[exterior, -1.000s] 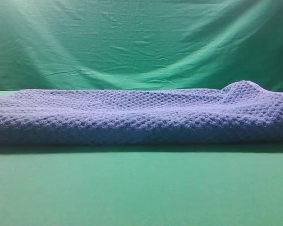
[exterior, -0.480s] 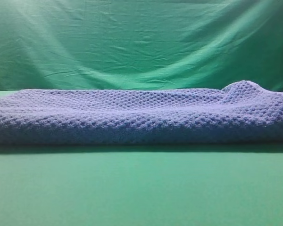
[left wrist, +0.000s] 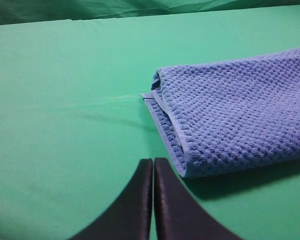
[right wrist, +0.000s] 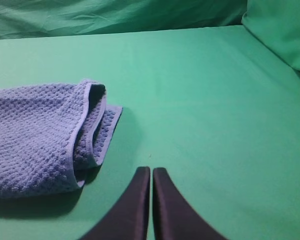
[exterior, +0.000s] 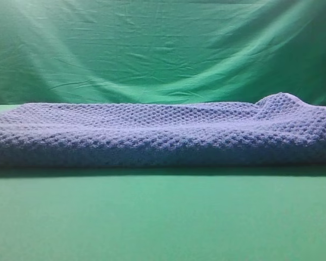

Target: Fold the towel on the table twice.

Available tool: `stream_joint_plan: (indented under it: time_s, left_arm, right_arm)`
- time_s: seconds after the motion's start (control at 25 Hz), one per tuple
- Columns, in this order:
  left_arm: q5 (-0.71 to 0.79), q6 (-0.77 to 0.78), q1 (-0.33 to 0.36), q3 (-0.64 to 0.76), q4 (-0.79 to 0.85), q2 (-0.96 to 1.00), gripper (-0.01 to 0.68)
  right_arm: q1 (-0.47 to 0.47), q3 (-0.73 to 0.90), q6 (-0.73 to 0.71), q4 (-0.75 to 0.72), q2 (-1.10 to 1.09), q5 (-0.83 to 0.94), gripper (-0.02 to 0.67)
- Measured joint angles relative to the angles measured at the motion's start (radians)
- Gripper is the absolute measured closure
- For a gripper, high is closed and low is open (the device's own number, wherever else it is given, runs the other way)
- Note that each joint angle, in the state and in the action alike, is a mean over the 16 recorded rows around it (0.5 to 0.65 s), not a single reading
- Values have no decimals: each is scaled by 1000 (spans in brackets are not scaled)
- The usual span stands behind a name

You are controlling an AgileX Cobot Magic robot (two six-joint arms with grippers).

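Towel [exterior: 163, 133] lies layered on table [exterior: 163, 217] | left gripper [left wrist: 153, 165], right gripper [right wrist: 151, 172] pressed together, empty | next: pinch matching end corners (all layers) evenly.

Folded towel [exterior: 163, 133] lying across the table [exterior: 163, 217], backdrop cloth [exterior: 163, 49] hanging behind it

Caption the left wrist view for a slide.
Shut left gripper hovers over the table, beside the folded towel.
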Motion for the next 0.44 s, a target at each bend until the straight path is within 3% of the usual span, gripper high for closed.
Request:
stream_joint_plan:
  time_s: [0.44]
  left_arm:
    - [0, 0, 0, 0, 0, 0, 673]
  right_arm:
    - [0, 0, 0, 1, 0, 0, 649]
